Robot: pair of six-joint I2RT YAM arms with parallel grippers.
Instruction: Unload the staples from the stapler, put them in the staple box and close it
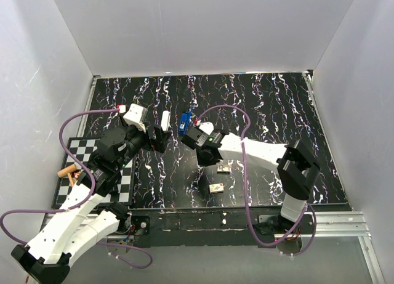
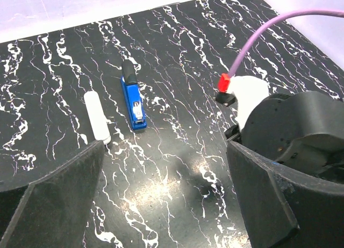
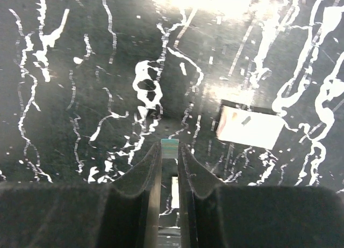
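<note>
Two views show the blue stapler (image 1: 183,122). It lies flat on the tabletop (image 1: 271,105) near the centre, its long axis running roughly 12 to 6 o'clock in the overhead view. Both views show its black end pointing to 12 and a white bar (image 2: 97,118) lying beside it at 9. The left end effector (image 2: 165,151) is spread wide and released, at 9 of the stapler. The right end effector (image 3: 170,151) is clenched on a thin pale strip (image 3: 169,145), possibly staples, seen only in its own wrist view.
</note>
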